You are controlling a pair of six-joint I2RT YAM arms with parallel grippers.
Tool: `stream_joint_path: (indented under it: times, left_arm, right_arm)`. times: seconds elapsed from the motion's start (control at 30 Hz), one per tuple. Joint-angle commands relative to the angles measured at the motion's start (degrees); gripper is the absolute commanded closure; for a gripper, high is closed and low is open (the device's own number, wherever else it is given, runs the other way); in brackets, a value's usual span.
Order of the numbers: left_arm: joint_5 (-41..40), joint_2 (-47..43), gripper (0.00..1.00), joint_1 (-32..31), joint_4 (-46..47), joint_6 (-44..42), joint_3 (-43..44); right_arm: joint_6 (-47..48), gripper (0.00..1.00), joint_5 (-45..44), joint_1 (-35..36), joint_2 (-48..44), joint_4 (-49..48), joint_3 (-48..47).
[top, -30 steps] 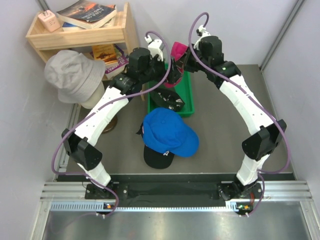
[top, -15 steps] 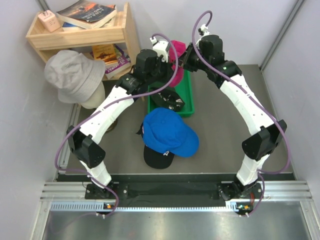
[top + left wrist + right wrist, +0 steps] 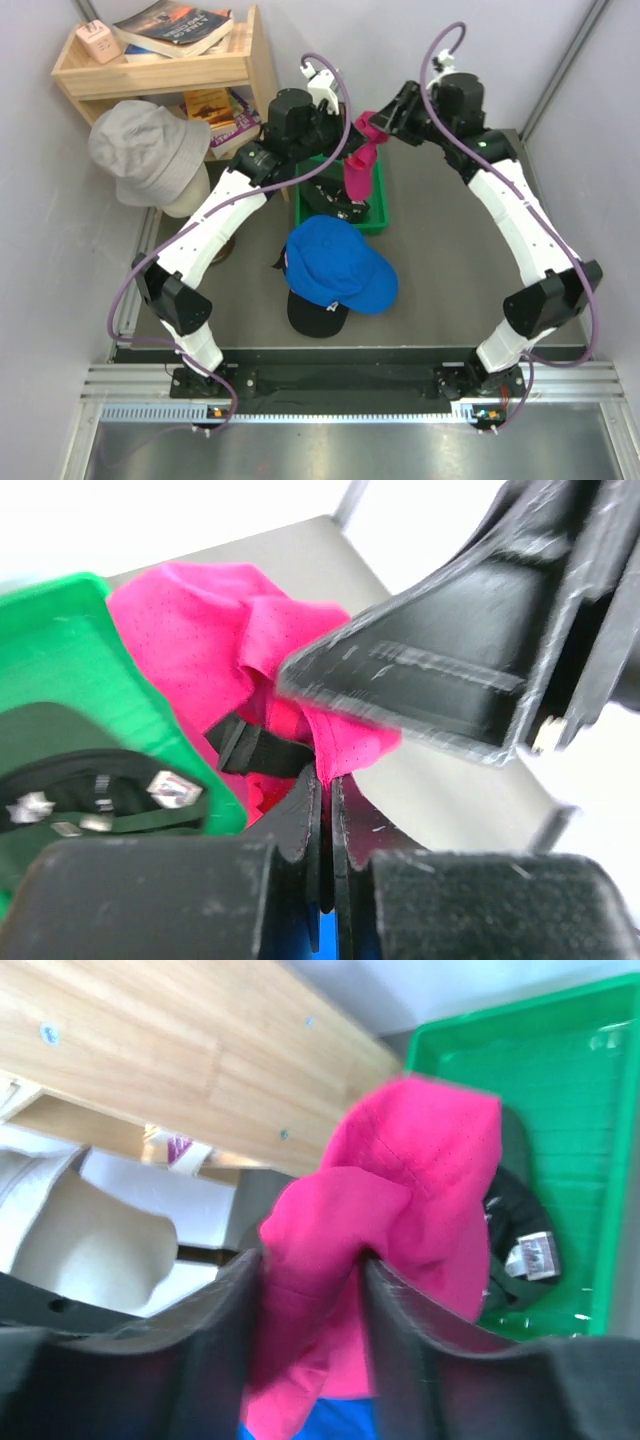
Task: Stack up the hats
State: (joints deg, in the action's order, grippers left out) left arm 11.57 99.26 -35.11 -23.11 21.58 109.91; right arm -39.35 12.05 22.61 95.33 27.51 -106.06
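The magenta hat [image 3: 358, 170] hangs crumpled above the green tray [image 3: 377, 205]. My left gripper [image 3: 347, 145] is shut on a fold of its edge [image 3: 345, 750]; the jaws meet with only fabric between them [image 3: 325, 790]. My right gripper [image 3: 380, 127] stands open at the hat's top, and magenta cloth [image 3: 400, 1190] still bulges between its spread fingers [image 3: 312, 1258]. A bright blue hat [image 3: 338, 262] lies on a black hat [image 3: 318, 318] in front of the tray. A dark hat [image 3: 335, 198] lies in the tray.
A wooden shelf [image 3: 165, 65] with books stands at the back left. A grey bucket hat [image 3: 145, 150] sits on a mannequin head below it. Walls close in on both sides.
My left gripper closed on the magenta hat's edge. My right jaws opened and that arm moved slightly to the right. The hat still hangs over the tray.
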Motion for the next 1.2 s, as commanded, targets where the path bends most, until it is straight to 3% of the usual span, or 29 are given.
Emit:
stream_joint_path:
  times: [0.0,0.03,0.13,0.27,0.6,0.87,1.07,1.17]
  left_arm:
    - [2.9,-0.1,1.0,-1.2,5.3,5.2,1.0]
    - [2.3,-0.6,1.0,-1.3,5.9,5.8,0.6]
    - [-1.2,-0.7,1.0,-1.7,6.6,7.1,0.7]
    - [-4.2,-0.7,1.0,-3.1,7.6,6.9,1.3]
    - [-8.0,-2.1,1.0,-5.6,12.0,5.2,2.8]
    - [-9.4,-2.8,1.0,-5.8,14.3,3.6,3.4]
    - [-7.4,-2.2,1.0,-5.8,15.7,3.3,4.4]
    - [-7.0,-2.7,1.0,-5.8,16.4,3.5,4.3]
  right_arm:
    - [2.4,0.45,0.6,-4.8,-8.3,-1.5,6.2]
    - [1.9,0.39,1.5,-5.4,-9.4,-1.6,7.8]
    - [-1.7,0.36,3.2,-8.4,-15.2,-3.8,16.7]
    - [-10.9,0.36,5.0,-12.2,-25.9,-11.4,29.9]
    - [-36.0,0.35,10.7,-13.0,-37.8,-34.0,57.3]
    - [-47.2,0.35,11.6,-12.9,-38.5,-38.0,59.8]
    - [-58.4,0.34,9.1,-12.9,-40.2,-49.0,67.7]
    - [-59.0,0.33,9.0,-12.9,-39.0,-50.4,68.8]
